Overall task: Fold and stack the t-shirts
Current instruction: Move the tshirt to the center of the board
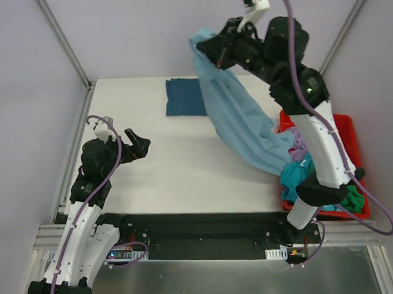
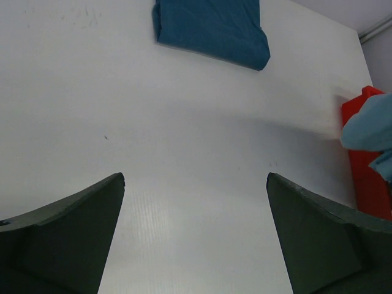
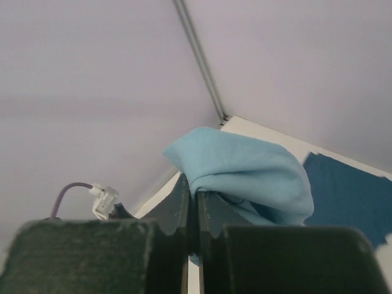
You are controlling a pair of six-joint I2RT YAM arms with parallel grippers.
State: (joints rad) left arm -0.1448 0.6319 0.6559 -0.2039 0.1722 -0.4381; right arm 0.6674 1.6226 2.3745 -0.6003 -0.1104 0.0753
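Nearest the lens in the left wrist view, the left jaws stand wide apart and hold nothing; between them lies bare white surface [image 2: 184, 122]. In the top view the left arm [image 1: 97, 163] sits low at the left edge of the surface [image 1: 171, 167], well apart from all cloth.

Far centre: a dark teal-blue t-shirt [image 1: 185, 97] lies folded flat in a rectangle. The top view hides its right edge behind hanging cloth. The left wrist view shows that edge [image 2: 211, 27] but cuts off the far edge.

Centre right: the right arm [image 1: 319, 149] reaches high over the far edge of the surface. The right jaws are closed on a bunched fold of the light sky-blue t-shirt [image 1: 238, 126], a grip confirmed by the right wrist view [image 3: 245, 171] and the top view. The cloth hangs unfolded, slanting down to the right, its lower end at the red bin [image 1: 344, 126].

Right: the bin holds a lilac t-shirt [image 1: 301, 143], a turquoise t-shirt [image 1: 294, 176] and a green t-shirt [image 1: 353, 199], crumpled and largely masked by the right arm. The left wrist view shows just one side of the bin [image 2: 367, 177].
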